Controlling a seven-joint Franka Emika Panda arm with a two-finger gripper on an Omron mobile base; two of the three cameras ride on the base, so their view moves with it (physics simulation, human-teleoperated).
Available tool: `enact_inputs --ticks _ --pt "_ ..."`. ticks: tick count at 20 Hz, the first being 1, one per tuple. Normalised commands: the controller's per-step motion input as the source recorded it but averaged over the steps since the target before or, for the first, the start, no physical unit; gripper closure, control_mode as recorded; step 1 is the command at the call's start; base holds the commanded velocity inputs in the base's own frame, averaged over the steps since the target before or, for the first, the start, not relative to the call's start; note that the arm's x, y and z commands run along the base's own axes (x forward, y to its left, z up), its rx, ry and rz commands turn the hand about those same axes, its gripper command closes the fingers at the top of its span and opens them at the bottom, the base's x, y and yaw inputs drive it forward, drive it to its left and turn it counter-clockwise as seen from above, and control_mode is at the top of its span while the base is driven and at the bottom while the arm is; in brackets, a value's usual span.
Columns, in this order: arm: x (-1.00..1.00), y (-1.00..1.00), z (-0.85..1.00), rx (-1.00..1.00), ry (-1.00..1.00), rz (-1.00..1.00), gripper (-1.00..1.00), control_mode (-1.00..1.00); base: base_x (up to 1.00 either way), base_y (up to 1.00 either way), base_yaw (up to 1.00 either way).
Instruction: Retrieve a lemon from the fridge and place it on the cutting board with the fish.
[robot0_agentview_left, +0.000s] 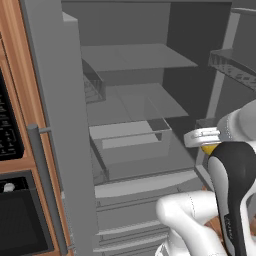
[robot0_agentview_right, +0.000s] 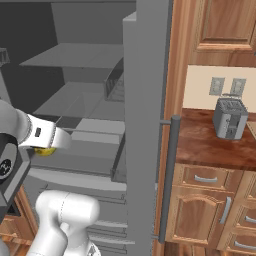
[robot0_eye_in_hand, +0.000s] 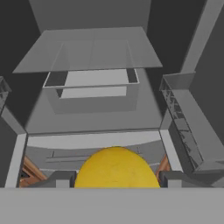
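Note:
The fridge (robot0_agentview_left: 135, 60) (robot0_agentview_right: 75, 60) (robot0_eye_in_hand: 96, 48) stands open with grey shelves inside. My gripper (robot0_agentview_left: 206, 145) (robot0_agentview_right: 50, 145) (robot0_eye_in_hand: 117, 179) hangs in front of the lower shelf and is shut on the lemon (robot0_eye_in_hand: 116, 168). The bright yellow fruit sits between the two fingertips (robot0_eye_in_hand: 61, 179). From the base, a bit of the lemon (robot0_agentview_left: 209, 148) (robot0_agentview_right: 45, 151) peeks out under the white hand. The cutting board and the fish are out of view.
An open fridge door (robot0_agentview_left: 55, 125) with a long handle (robot0_agentview_left: 45, 185) stands to my left, beside a black oven (robot0_agentview_left: 15, 215). The other door (robot0_agentview_right: 145, 125) separates me from a counter (robot0_agentview_right: 210, 145) carrying a toaster (robot0_agentview_right: 230, 118). A clear bin (robot0_agentview_left: 130, 140) rests on the shelf.

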Motion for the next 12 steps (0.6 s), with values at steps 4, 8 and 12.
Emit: enact_inputs --ticks 4,8,12 --pt "0.0 0.0 0.0 0.0 0.0 0.0 1.0 -1.0 0.0 0.0 0.0" --pt "0.0 0.0 0.0 0.0 0.0 0.0 1.0 -1.0 0.0 0.0 0.0" --pt "-0.03 0.0 0.0 0.0 0.0 0.0 1.0 1.0 -0.14 0.0 0.0"
